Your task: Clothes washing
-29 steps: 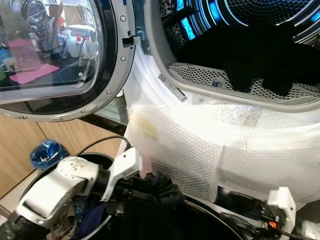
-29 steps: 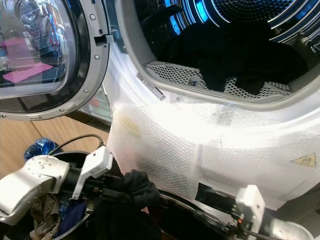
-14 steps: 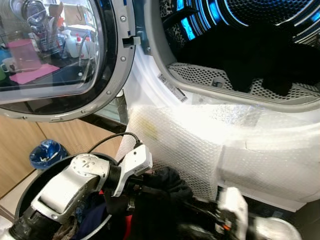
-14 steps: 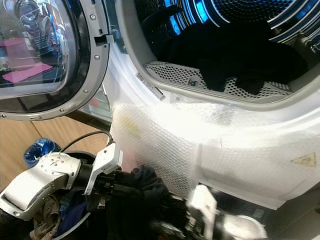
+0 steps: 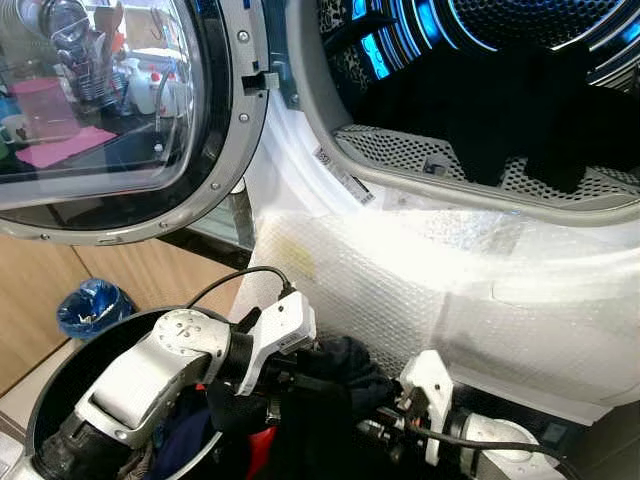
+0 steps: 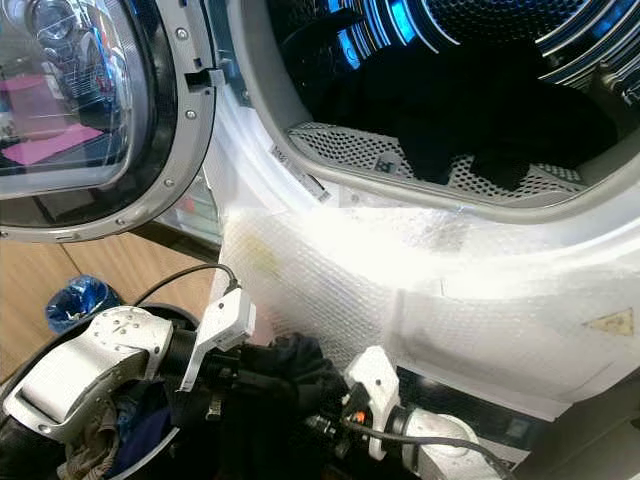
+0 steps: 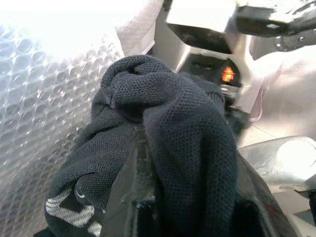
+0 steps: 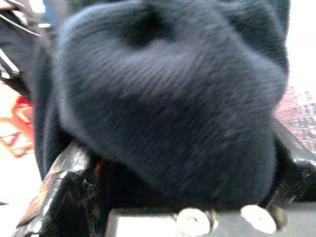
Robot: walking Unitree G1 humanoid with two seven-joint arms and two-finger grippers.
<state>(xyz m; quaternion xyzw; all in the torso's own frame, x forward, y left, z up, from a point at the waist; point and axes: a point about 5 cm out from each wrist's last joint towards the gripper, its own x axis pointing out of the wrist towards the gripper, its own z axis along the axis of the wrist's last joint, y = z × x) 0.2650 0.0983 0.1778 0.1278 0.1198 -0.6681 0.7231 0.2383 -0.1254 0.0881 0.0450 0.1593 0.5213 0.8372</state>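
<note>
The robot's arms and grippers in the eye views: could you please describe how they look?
The left arm is silver-grey with rounded shells and a screwed round joint cap; a black cable loops over its white wrist block. The right arm is silver with a white wrist bracket, a black cable and a small orange light. The fingers are black.

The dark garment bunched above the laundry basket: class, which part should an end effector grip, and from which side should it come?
Grip the raised, rounded fold at the top of the dark garment, where the cloth bunches thickly. Come from the sides, as the left end effector and the right end effector do here: bubble wrap on the washing machine's front blocks the far side, and the basket lies below.
</note>
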